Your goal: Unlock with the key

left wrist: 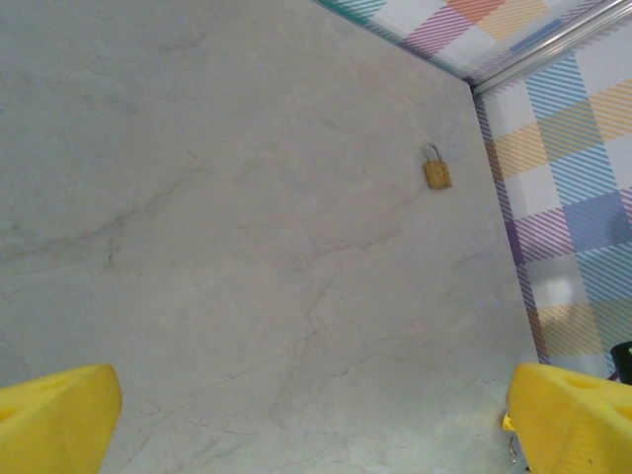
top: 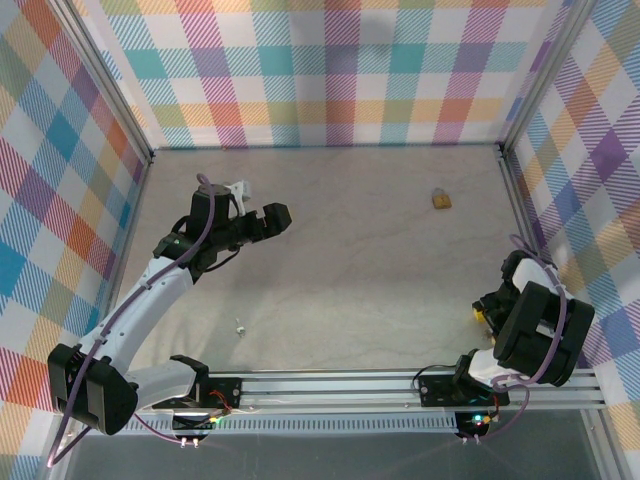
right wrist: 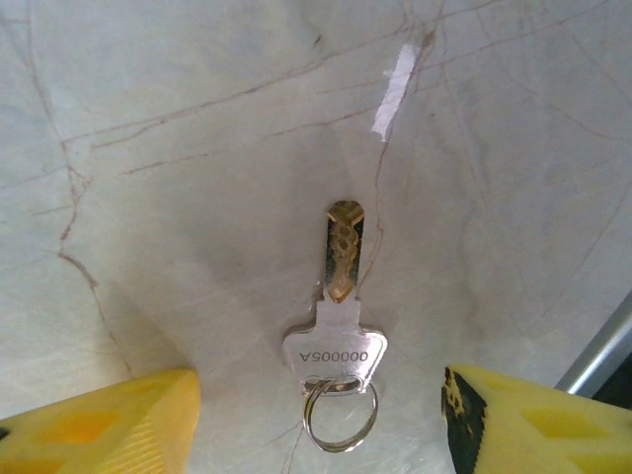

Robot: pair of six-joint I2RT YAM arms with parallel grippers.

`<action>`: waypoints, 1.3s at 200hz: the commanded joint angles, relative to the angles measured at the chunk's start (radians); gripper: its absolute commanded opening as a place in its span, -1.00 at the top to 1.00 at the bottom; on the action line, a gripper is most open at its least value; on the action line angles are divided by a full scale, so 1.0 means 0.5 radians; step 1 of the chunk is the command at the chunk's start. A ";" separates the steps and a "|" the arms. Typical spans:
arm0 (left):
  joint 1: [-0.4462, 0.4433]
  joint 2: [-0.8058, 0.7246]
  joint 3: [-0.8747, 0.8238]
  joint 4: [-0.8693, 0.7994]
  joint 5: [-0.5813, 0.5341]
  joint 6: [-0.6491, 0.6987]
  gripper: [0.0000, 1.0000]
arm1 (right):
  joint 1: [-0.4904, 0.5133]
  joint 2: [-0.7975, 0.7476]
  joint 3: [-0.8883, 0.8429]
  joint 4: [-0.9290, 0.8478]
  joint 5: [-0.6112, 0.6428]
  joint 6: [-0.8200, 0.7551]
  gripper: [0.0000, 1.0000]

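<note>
A big grey table (top: 350,270) with thin cracks in it sits inside walls (top: 330,70) with squares of many colours. Two arms stand at the near edge.

The left arm (top: 150,290) is white and black. It reaches out over the left part of the table. Its pincer, the left gripper (left wrist: 314,400), is as wide open as can be. Its yellow fingers (left wrist: 59,415) are far apart at the two bottom corners of the left wrist view. It has hold of nothing. There is just bare table between them.

The right arm (top: 540,335) is folded up at the near right side, close to the wall. Its pincer, the right gripper (right wrist: 321,390), points down at the table. Its yellow fingers (right wrist: 109,425) are partly open, and they hold nothing.

The little gold padlock (top: 441,199) lies flat on the table near the back right, well apart from both pincers.

The key (right wrist: 336,316) lies flat on the table between the right fingers. Neither finger touches it. Its silver head is near the camera and its dark tip points away. A small ring (right wrist: 342,417) hangs from the head.

A white strip (right wrist: 395,89) is stuck on the table past the key's tip. A tiny pale bit (top: 240,326) lies near the left arm.
</note>
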 commanded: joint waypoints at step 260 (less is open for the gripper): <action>0.057 -0.113 -0.118 -0.169 -0.118 0.023 -0.99 | 1.098 0.284 0.380 0.414 -0.776 -0.620 1.00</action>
